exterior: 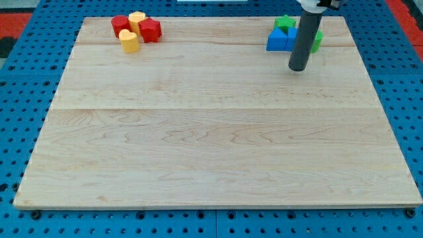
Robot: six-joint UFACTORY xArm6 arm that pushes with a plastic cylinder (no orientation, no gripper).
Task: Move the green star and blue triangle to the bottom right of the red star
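The desk (218, 132) is a pale wooden board resting on a blue perforated base (20, 86). All blocks lie along the view's top edge, in two clusters well apart from each other.

Cluster at the view's top left:
- The red star (151, 30) sits at the right side of this cluster.
- A red block (120, 26) of rounded outline (exact shape cannot be made out) sits at the left side.
- A yellow block (137, 20) lies between the two red pieces, touching or nearly touching both.
- A second yellow block (129, 41) lies just below them, toward the view's bottom.

Cluster at the view's top right:
- The blue triangle (276, 41) is at the left of this cluster.
- A further blue block (291, 37) sits just beside it and is partly hidden by the rod.
- The green star (285, 24) sits just above the blue pieces, against the board's top edge.
- Another green block (318, 39) shows at the right of the rod; its shape is mostly hidden.

The arm carries no claw, so no open or closed state applies. The dark rod descends from the view's top, in front of the top-right cluster. My tip (298, 69) rests on the desk just below the blue pieces, toward the view's bottom and slightly right of the blue triangle. The tip touches no block.
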